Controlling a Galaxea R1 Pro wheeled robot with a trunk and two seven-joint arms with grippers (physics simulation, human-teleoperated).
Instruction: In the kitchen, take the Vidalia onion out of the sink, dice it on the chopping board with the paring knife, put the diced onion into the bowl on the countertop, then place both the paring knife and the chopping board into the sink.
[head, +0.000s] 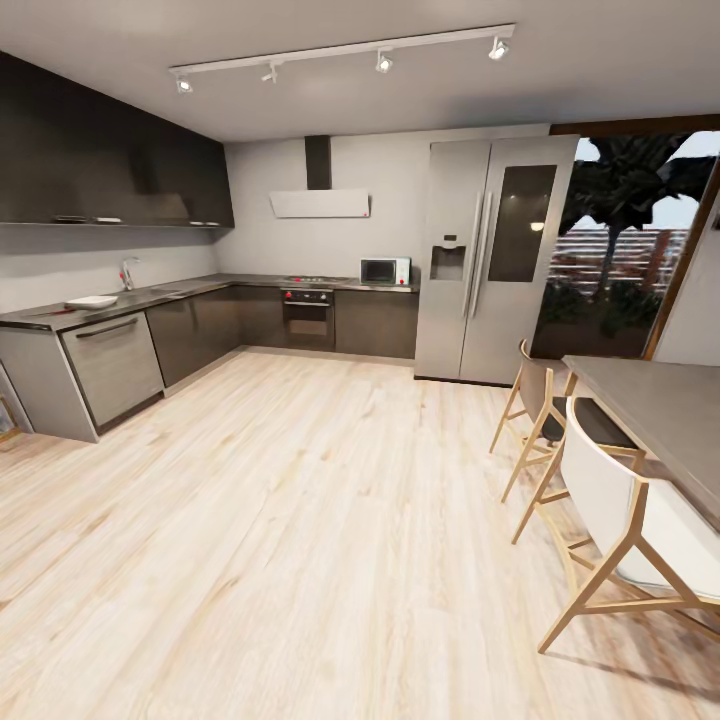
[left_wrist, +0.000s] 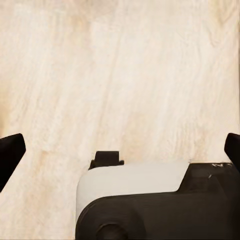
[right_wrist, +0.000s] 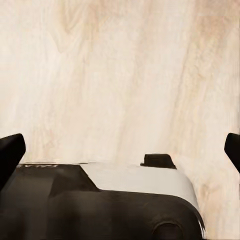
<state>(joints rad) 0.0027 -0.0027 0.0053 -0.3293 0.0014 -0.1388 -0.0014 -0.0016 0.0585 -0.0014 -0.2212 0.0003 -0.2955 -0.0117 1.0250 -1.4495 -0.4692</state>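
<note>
Bowl (head: 91, 301) on far countertop (head: 150, 296); fingers (left_wrist: 10, 155) apart.

White bowl (head: 91, 301) on grey countertop (head: 150, 296), chrome tap (head: 127, 272) behind

No words or numbers can be read here. Small marks on the robot's body are too blurry.
</note>
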